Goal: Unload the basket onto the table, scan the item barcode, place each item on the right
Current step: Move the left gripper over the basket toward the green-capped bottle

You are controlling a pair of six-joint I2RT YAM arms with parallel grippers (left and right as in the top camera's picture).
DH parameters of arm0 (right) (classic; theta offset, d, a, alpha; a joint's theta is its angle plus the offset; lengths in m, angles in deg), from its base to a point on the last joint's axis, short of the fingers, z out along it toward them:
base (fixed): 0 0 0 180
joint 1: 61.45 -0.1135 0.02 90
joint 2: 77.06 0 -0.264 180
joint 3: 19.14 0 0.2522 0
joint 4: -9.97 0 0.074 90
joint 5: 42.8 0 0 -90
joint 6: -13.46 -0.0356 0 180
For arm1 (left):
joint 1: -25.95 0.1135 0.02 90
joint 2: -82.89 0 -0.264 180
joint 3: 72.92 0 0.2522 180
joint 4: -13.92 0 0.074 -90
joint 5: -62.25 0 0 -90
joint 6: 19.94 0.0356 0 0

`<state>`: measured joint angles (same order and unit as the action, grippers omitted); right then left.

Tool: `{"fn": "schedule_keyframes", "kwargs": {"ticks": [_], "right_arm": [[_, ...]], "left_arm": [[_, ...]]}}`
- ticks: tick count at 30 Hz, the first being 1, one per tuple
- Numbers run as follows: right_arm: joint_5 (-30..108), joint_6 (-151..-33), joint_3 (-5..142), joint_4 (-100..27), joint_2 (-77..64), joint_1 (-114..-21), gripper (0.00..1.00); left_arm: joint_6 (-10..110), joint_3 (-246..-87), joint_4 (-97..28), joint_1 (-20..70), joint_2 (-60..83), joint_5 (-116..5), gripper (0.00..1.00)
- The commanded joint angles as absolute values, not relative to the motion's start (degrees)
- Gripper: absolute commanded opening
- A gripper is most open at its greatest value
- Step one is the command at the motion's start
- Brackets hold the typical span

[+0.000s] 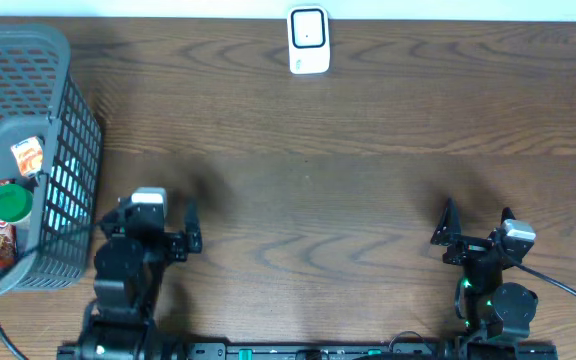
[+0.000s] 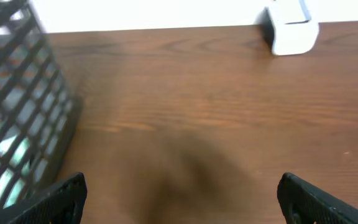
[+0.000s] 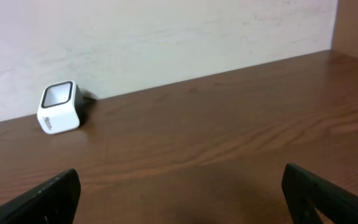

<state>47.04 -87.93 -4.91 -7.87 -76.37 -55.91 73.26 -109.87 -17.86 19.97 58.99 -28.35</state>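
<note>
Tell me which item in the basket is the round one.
The green-lidded container, lying in the basket between the orange packet and the red wrapper. It alone shows a round green top; the others look flat.

One white scanner [image 1: 308, 40] stood at the table's [image 1: 368, 120] far edge, one grey basket [image 1: 76, 160] at its left edge. Three items showed inside the basket: one green-lidded tub [image 1: 10, 203], one orange packet [image 1: 28, 155], one red packet [image 1: 1, 242]. My grippers numbered two: the left gripper [image 2: 182, 183] and the right gripper [image 3: 180, 177].
</note>
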Motion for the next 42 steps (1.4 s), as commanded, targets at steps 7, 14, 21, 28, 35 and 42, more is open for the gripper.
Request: {"fn": "schedule_keyframes", "kwargs": {"ticks": [7,14,21,28,35,42], "right_arm": [[47.74,-88.5,-5.06,-8.02,-76.68,-56.3,0.99],[47.74,-88.5,-5.06,-8.02,-76.68,-56.3,0.99],[47.74,-88.5,-5.06,-8.02,-76.68,-56.3,0.99],[47.74,-88.5,-5.06,-8.02,-76.68,-56.3,0.99],[47.74,-88.48,-5.06,-8.02,-76.68,-56.3,0.99],[47.74,-88.5,-5.06,-8.02,-76.68,-56.3,0.99]], "left_arm": [[72.54,-113.06,-16.98,20.26,51.27,-44.28,0.98],[71.42,-113.06,-19.13,20.26,50.86,-44.2,0.98],[71.42,-113.08,-20.76,20.26,49.13,-44.2,0.98],[70.42,-113.08,-20.87,20.26,48.28,-43.47,0.98],[69.72,-115.31,-23.06,20.26,47.25,-41.14,0.98],[67.14,-121.06,-23.82,20.26,47.03,-41.0,0.98]]}}
